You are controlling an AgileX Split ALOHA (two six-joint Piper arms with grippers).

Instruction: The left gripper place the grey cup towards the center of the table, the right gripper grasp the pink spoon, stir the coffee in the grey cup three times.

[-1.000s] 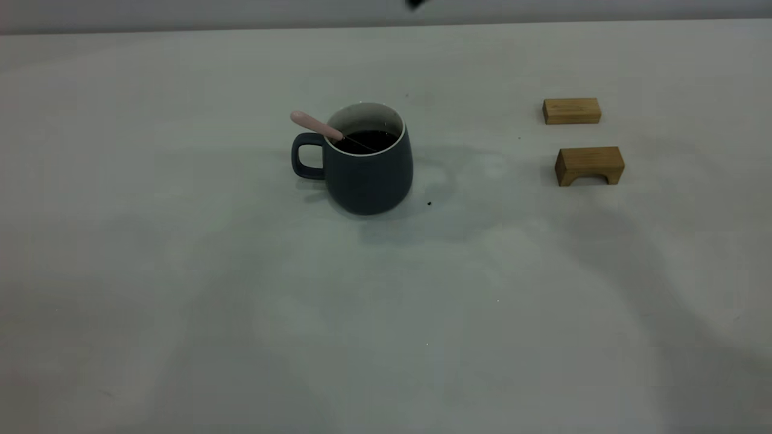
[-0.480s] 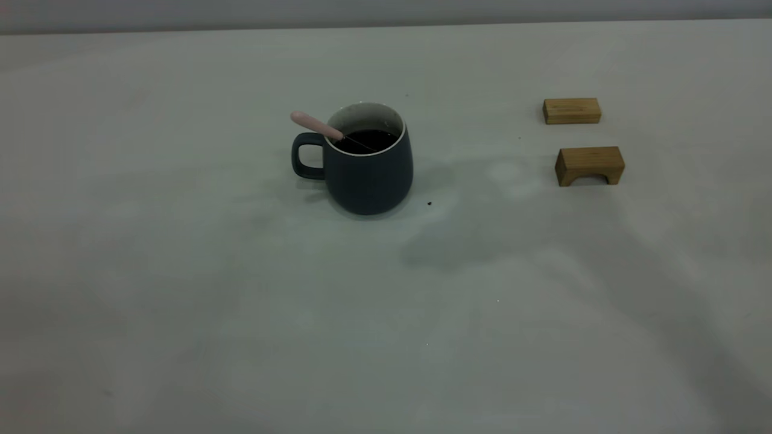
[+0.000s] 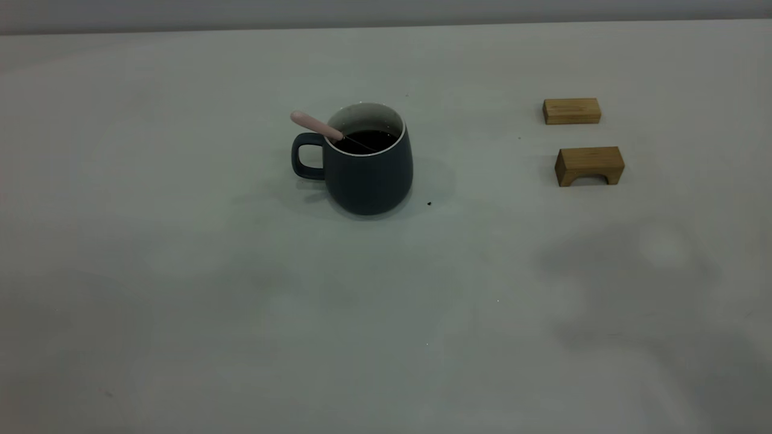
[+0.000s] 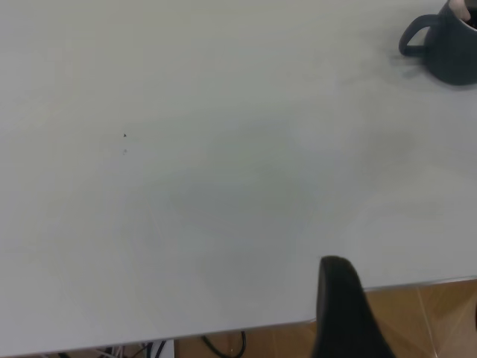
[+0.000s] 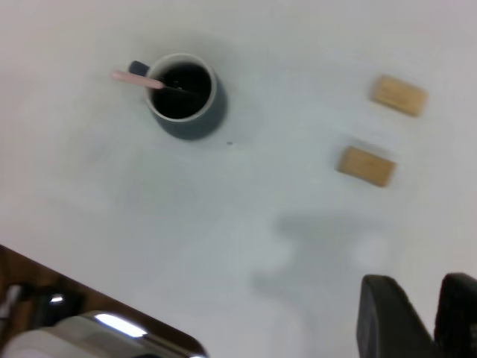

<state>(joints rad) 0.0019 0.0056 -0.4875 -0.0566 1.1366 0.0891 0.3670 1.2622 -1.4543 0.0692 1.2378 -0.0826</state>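
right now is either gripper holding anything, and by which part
Nothing is held. The pink spoon rests alone in the grey cup; the left gripper and right gripper are both far from it.

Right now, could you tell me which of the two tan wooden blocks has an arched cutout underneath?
The nearer tan wooden block, closer to the camera in the exterior view, has the arch; the farther plain rectangular wooden block is solid.

Setting: robot test bench, likely a lab. Evidence: plain off-white table (image 3: 181, 271) bare but for a few props; two wooden blocks (image 3: 572, 111) set out as staged objects; cables (image 4: 223, 347) hanging below the table edge; brown floor (image 4: 432, 313) beneath.
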